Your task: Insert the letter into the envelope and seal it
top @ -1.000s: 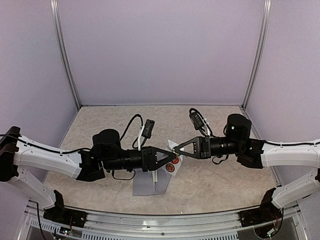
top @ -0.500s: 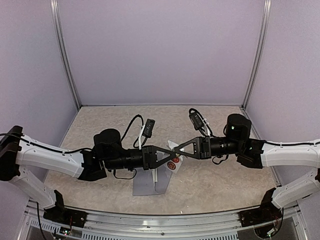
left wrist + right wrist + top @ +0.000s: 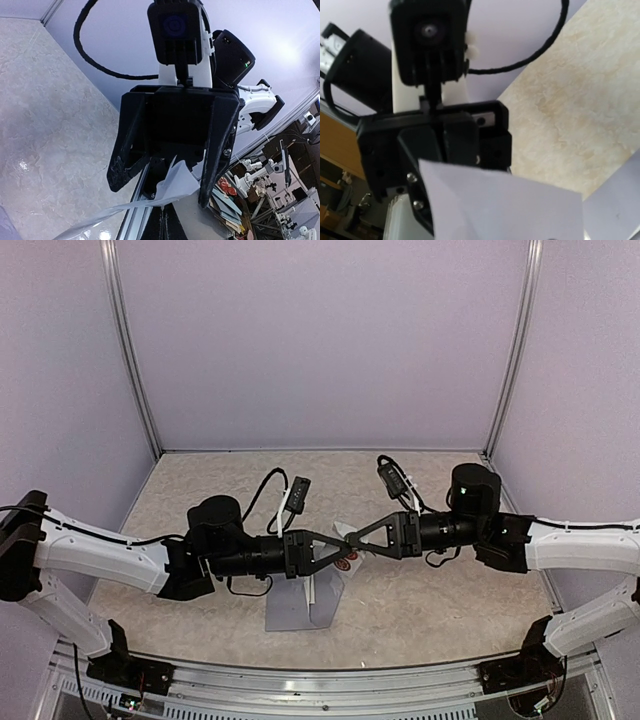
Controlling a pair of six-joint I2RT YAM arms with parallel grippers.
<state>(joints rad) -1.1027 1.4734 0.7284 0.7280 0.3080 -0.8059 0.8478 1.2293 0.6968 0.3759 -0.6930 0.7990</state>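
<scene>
Two arms are meeting tip to tip above the middle of the table (image 3: 430,590). The left gripper (image 3: 336,552) is pointing toward 3 o'clock and the right gripper (image 3: 354,537) toward 9 o'clock. One sticker strip (image 3: 345,563) is hanging between them. It is white and is carrying red round stickers, too small to count reliably.

Left claw: fully closed and pinching the strip, which is running out from its tips in the left wrist view.

Right claw: its two fingers (image 3: 125,160) are standing apart, roughly half spread, one on each side of the strip's curled free end. They are not clamping it. Whether one finger is brushing the paper, cannot tell.

One envelope (image 3: 290,612), grey-blue, is lying flat on the table at about 7 o'clock from the meeting point. It is sitting just beneath the left claw, close to the table's near edge, and neither claw is touching it.
- Near edge is running 9 to 3 o'clock.
- Far part is passing under the left arm, so the long axis is not settling from this view. The visible part is reading slightly longer along 9–3.
- Which way the flap is pointing: cannot tell.
- A paler line is crossing its right portion toward 12 o'clock. Fold or separate sheet: cannot tell.
</scene>
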